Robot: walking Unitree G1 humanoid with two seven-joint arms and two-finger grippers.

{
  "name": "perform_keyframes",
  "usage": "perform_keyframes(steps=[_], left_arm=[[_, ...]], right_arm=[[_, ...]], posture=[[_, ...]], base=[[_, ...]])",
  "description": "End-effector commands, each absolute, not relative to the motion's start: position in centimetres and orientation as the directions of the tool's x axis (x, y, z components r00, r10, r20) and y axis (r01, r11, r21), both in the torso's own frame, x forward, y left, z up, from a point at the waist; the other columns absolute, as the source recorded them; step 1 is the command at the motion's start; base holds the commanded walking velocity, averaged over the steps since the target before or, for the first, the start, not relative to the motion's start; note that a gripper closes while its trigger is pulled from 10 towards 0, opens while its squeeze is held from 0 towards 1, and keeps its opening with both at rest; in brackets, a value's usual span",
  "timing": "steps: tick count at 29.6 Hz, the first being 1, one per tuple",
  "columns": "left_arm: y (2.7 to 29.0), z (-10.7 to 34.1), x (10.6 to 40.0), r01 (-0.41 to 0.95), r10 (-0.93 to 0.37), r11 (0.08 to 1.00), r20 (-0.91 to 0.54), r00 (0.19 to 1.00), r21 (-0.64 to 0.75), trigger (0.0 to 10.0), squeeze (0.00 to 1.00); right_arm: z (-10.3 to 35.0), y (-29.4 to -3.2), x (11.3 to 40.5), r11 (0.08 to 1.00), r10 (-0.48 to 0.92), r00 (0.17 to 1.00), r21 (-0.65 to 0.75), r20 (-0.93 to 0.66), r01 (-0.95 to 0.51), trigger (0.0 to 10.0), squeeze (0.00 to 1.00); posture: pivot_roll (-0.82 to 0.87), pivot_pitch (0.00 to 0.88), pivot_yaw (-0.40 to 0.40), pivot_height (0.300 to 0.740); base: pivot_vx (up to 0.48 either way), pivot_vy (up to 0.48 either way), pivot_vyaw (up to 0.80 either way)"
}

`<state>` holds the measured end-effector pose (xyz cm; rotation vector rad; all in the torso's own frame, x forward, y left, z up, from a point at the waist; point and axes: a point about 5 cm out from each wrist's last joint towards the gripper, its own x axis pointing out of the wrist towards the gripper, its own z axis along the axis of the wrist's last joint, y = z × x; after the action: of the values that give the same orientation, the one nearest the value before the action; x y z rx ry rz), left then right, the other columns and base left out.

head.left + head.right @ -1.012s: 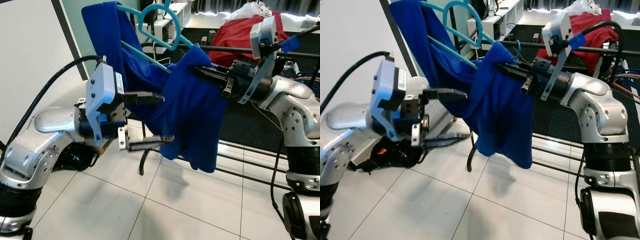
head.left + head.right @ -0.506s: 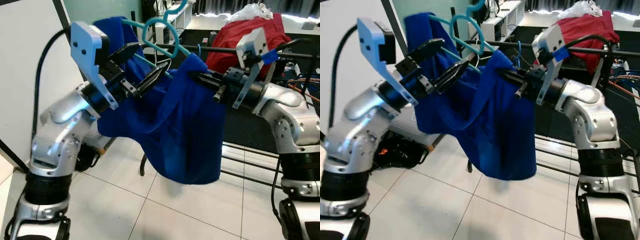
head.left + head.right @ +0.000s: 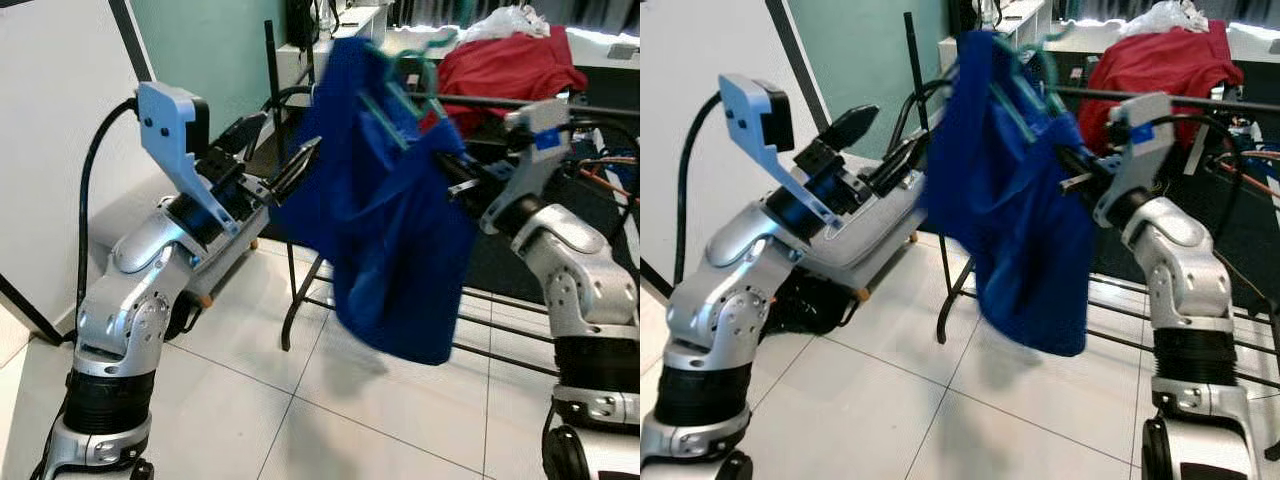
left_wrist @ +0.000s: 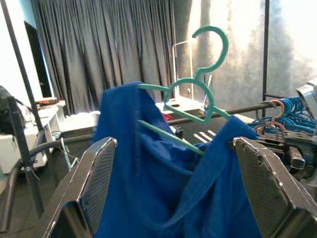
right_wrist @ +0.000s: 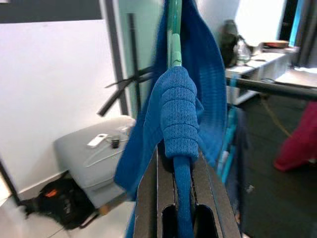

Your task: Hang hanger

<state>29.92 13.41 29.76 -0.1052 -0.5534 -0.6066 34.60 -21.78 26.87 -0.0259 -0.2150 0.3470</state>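
Note:
A blue garment (image 3: pixel 395 220) hangs over a teal hanger (image 3: pixel 398 92) in front of the black rail (image 3: pixel 570 108). My right gripper (image 3: pixel 447 168) is shut on the cloth-covered end of the hanger's arm; in the right wrist view the fingers (image 5: pixel 148 198) pinch the bunched blue cloth (image 5: pixel 179 114) over the teal arm (image 5: pixel 174 29). My left gripper (image 3: pixel 290 132) is open, just left of the garment and apart from it. In the left wrist view its two fingers (image 4: pixel 99 173) stand wide apart, with the hanger's hook (image 4: pixel 213 44) free above the garment (image 4: pixel 148 178).
A red cloth (image 3: pixel 500 60) lies over the rack behind the rail. The rack's black legs and low bars (image 3: pixel 300 290) stand on the tiled floor below the garment. A grey seat (image 5: pixel 94 144) and a black bag (image 5: pixel 59 206) sit by the white wall at left.
The hanger and garment have swung right and down toward the rail with my right gripper. My left gripper, which reached into the cloth, now stands clear of it on the left.

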Motion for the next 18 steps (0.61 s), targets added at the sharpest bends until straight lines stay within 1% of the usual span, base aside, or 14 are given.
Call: perform_keyframes(steps=[1,3,4,6,7,8,10,12,14,18], left_arm=[[15.3,28.0,31.1,0.446,-0.41,0.894,0.479,0.776,0.043,10.0,0.0],[15.3,28.0,31.1,0.446,-0.41,0.894,0.479,0.776,0.043,10.0,0.0],[15.9,26.9,31.6,0.389,-0.354,0.921,0.454,0.817,0.018,10.0,0.0],[15.9,26.9,31.6,0.389,-0.354,0.921,0.454,0.817,0.018,10.0,0.0],[16.4,25.9,31.9,0.344,-0.309,0.939,0.429,0.849,-0.005,10.0,0.0],[16.4,25.9,31.9,0.344,-0.309,0.939,0.429,0.849,-0.005,10.0,0.0],[17.3,24.4,32.2,0.272,-0.236,0.961,0.389,0.89,-0.04,10.0,0.0],[17.5,24.0,32.2,0.259,-0.221,0.965,0.381,0.898,-0.051,10.0,0.0],[17.4,23.7,32.2,0.255,-0.213,0.965,0.375,0.902,-0.065,10.0,0.0],[17.3,23.2,32.2,0.251,-0.21,0.965,0.362,0.908,-0.071,10.0,0.0]], right_arm=[[26.6,-23.0,34.4,0.978,0.209,0.942,-0.056,0.261,-0.201,10.0,0.0],[26.6,-23.0,34.4,0.978,0.209,0.942,-0.056,0.261,-0.201,10.0,0.0],[26.3,-23.4,34.4,0.989,0.149,0.953,-0.049,0.265,-0.141,10.0,0.0],[26.3,-23.4,34.4,0.989,0.149,0.953,-0.049,0.265,-0.141,10.0,0.0],[25.9,-23.8,34.3,0.994,0.107,0.96,-0.053,0.259,-0.097,10.0,0.0],[25.9,-23.8,34.3,0.994,0.107,0.96,-0.053,0.259,-0.097,10.0,0.0],[25.1,-24.1,33.8,0.997,0.06,0.968,-0.054,0.242,-0.049,10.0,0.0],[24.8,-24.2,33.5,0.997,0.037,0.972,-0.069,0.233,-0.022,10.0,0.0],[23.9,-24.1,32.8,0.995,0.004,0.978,-0.102,0.209,0.018,10.0,0.0],[22.3,-23.5,32.1,0.993,0.021,0.989,-0.117,0.15,-0.003,10.0,0.0]], posture=[[-0.15,0.066,0.075,0.74],[-0.15,0.066,0.075,0.74],[-0.15,0.066,0.075,0.74],[-0.15,0.066,0.075,0.74],[-0.15,0.067,0.073,0.74],[-0.15,0.067,0.073,0.74],[-0.15,0.069,0.07,0.74],[-0.16,0.07,0.068,0.74],[-0.16,0.071,0.063,0.74],[-0.17,0.075,0.062,0.74]], base=[[0.0,0.0,-0.5],[0.0,0.0,-0.5],[0.0,0.0,-0.8],[0.0,0.0,-0.8],[0.0,0.0,-0.8],[0.0,0.0,-0.8],[0.0,0.0,-0.8],[0.0,0.0,-0.8],[0.0,0.0,0.0],[0.0,0.0,0.0]])
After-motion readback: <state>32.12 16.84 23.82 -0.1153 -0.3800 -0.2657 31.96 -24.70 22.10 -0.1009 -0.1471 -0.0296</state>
